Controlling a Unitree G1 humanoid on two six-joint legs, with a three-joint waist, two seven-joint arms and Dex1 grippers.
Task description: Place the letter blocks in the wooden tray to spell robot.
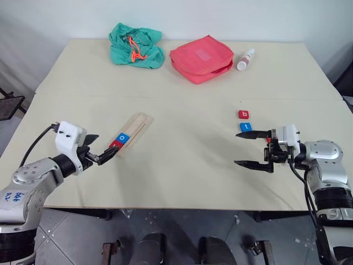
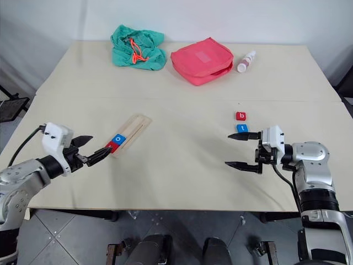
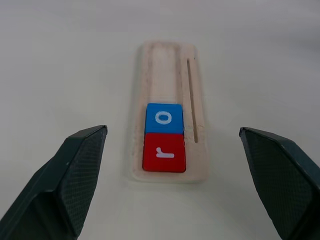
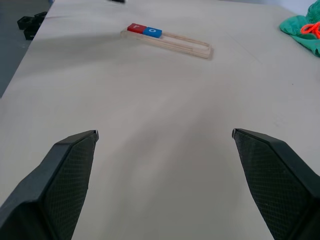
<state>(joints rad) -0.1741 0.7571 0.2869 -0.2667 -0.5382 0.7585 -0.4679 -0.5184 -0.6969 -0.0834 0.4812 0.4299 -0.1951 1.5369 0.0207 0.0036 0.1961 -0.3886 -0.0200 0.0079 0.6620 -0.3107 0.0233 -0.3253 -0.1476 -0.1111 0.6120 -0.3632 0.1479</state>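
Note:
The wooden tray (image 1: pixel 137 128) lies slanted on the table's left half. At its near end sit a red r block (image 3: pixel 164 152) and a blue o block (image 3: pixel 164 118), side by side and touching. My left gripper (image 1: pixel 107 143) hovers open just short of that end, with nothing between its fingers (image 3: pixel 75 170). On the right half, a red b block (image 1: pixel 244 114) and a blue t block (image 1: pixel 246 126) lie loose on the table. My right gripper (image 1: pixel 237 149) stands open and empty just in front of the t block, pointing left across the table.
A green cloth bag with an orange cord (image 1: pixel 136 45), a red pouch (image 1: pixel 201 58) and a small white bottle (image 1: pixel 245 59) lie along the far edge. The beige table (image 1: pixel 182 165) is bare between the tray and the loose blocks.

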